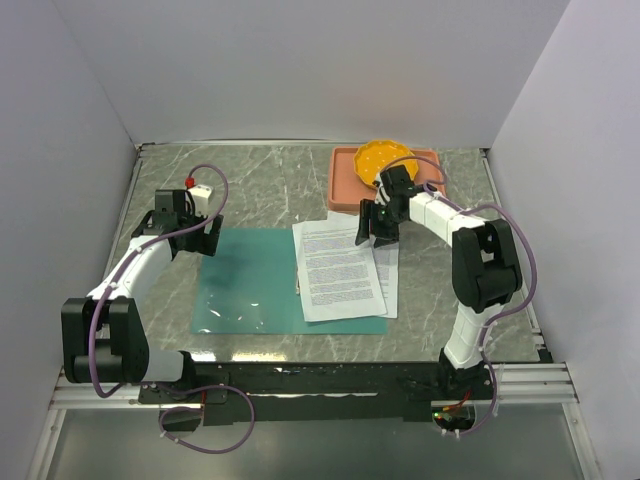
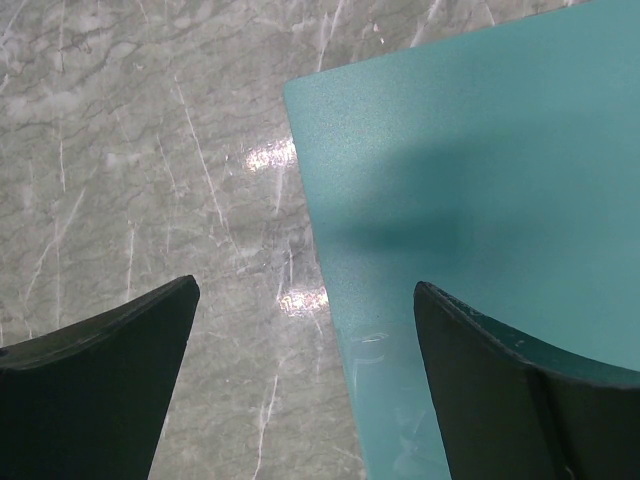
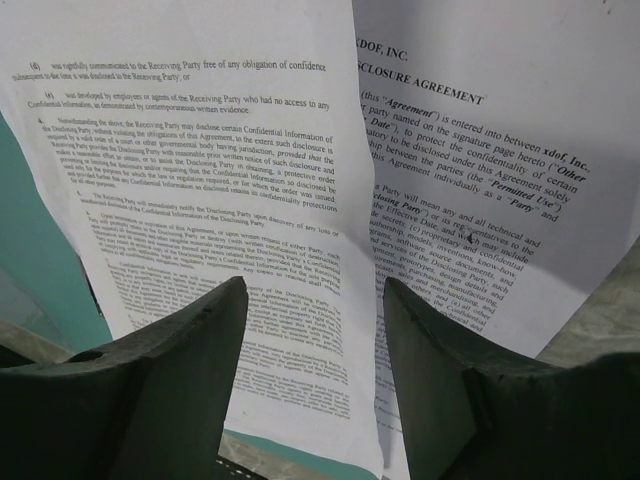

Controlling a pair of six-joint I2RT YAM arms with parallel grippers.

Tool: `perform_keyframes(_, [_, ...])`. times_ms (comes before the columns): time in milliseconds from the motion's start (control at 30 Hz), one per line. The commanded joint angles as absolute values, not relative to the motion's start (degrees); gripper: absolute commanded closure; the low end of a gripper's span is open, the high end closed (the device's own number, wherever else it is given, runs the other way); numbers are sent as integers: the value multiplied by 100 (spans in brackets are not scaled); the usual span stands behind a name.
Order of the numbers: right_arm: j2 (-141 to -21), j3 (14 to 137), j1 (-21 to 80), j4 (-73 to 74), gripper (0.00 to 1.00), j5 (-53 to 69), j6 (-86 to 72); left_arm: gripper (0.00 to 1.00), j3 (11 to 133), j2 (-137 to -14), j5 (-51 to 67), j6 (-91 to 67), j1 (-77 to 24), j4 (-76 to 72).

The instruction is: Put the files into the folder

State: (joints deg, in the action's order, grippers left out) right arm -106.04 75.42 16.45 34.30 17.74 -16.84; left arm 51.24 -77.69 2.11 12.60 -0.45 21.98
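Observation:
The teal folder [image 1: 250,280] lies open and flat in the middle of the table. The files [image 1: 338,270], two white printed sheets, lie fanned on its right half and spill past its right edge. My right gripper [image 1: 376,228] is open, just above the far edge of the files; in the right wrist view the jaws straddle the top sheet's right edge [image 3: 316,330] over the lower sheet [image 3: 470,150]. My left gripper [image 1: 192,240] is open at the folder's far left corner; in the left wrist view its jaws straddle the folder's edge [image 2: 450,180].
A salmon-pink tray [image 1: 345,185] with an orange bowl [image 1: 385,160] stands at the back right, just behind my right gripper. White walls enclose the grey marble table [image 1: 260,180] on three sides.

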Motion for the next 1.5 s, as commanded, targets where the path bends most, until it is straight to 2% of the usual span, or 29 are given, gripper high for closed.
perform_keyframes(0, [-10714,7471,1608,3305,37,1951,-1679,4,5300,-7664,281,1213,-18,2188])
perform_keyframes(667, [-10451,6742,1819,2901,50,1881,-2215,4,5300,-7339,255,1257,-18,2312])
perform_keyframes(833, [-10362,6505,2047,2664,61,1785,-2416,4,5212,-7295,229,1274,-18,2268])
perform_keyframes(933, [-10266,6346,2118,2505,74,1775,-2539,4,5116,-7260,167,1327,-18,2198])
perform_keyframes(967, [-10240,6311,2109,2479,87,1784,-2566,4,5063,-7242,150,1336,-18,2180])
perform_keyframes(1033, [-10091,6223,2127,2374,100,1802,-2636,4,5028,-7233,123,1362,-26,2153])
perform_keyframes(1167, [-9686,6222,2162,2241,100,2021,-2742,4,4966,-7268,123,1362,-18,2109])
perform_keyframes(1467, [-9053,7118,2820,2267,100,2364,-2962,4,5027,-7321,298,1353,-26,2232])
